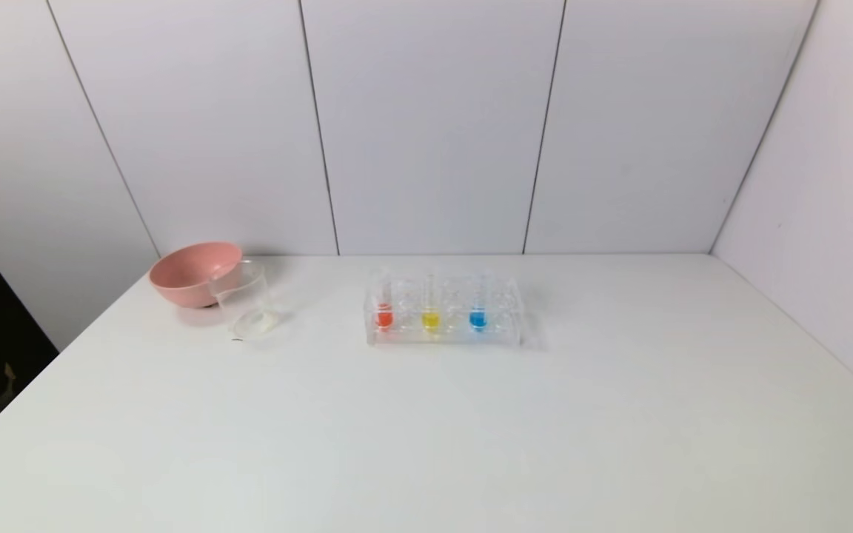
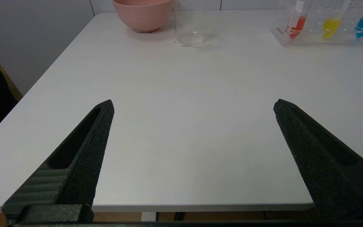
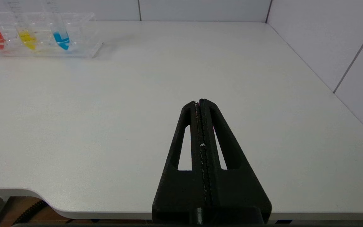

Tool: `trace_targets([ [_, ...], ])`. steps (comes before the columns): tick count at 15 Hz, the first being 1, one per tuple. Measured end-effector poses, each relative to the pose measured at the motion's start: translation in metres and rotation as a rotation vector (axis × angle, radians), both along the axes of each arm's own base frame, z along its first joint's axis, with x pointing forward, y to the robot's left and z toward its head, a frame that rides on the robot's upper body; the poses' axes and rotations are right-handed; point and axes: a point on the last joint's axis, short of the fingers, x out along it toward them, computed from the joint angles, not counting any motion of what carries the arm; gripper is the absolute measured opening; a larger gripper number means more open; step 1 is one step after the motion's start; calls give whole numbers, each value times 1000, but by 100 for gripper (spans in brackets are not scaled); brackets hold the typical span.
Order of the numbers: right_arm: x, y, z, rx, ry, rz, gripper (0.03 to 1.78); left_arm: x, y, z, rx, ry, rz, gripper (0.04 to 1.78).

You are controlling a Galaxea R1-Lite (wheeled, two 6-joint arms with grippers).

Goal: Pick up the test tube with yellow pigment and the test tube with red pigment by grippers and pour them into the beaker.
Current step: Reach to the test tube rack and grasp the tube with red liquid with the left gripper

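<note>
— Bare white table fills the near part of my head view, and neither of my arms shows there. Further back stands the clear rack with three tubes upright in it: the test tube with red pigment, beside it the test tube with yellow pigment, and then a blue tube.

— And the beaker?

— The beaker stands well apart from the rack, on my left, just in front of a pink bowl. It looks empty to me, no colour inside.

— What does your left wrist view give?

— Nearest are the two black fingers of my left pincer, spread wide with nothing between them. It hangs at the near edge of the table. Far ahead I see the beaker, the bowl and the red tube and the yellow tube in the rack.

— And the right wrist view?

— My right pincer has its fingers pressed together and holds nothing, also near the table edge. The rack is far away from it.

— So how much is done?

— Nothing yet, I judge. Both tubes must still be lifted out, carried and poured.
</note>
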Motion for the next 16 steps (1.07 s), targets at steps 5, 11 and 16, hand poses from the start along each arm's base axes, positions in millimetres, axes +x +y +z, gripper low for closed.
trace_targets([
  [5, 0, 0, 0, 0, 0, 0, 11, 0, 0, 0, 5, 1, 1, 177],
  [11, 0, 0, 0, 0, 0, 0, 11, 0, 0, 0, 8, 1, 2, 177],
  [16, 0, 0, 0, 0, 0, 0, 11, 0, 0, 0, 3, 1, 0, 177],
])
